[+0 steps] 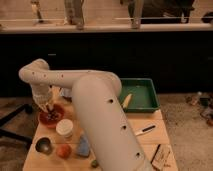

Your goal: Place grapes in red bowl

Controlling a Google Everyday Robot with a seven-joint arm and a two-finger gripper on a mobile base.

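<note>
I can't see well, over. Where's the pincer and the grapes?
Pincer over shallow orange-red bowl. Dark purple grapes in bowl. White cup beside.

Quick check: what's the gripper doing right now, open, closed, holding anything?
Gripper: down over the red bowl at the table's far left, right at the dark grapes lying in it. Open, closed or holding: cannot be told.

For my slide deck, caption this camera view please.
Robot gripper hovers over the red bowl holding grapes on a wooden table.
</note>
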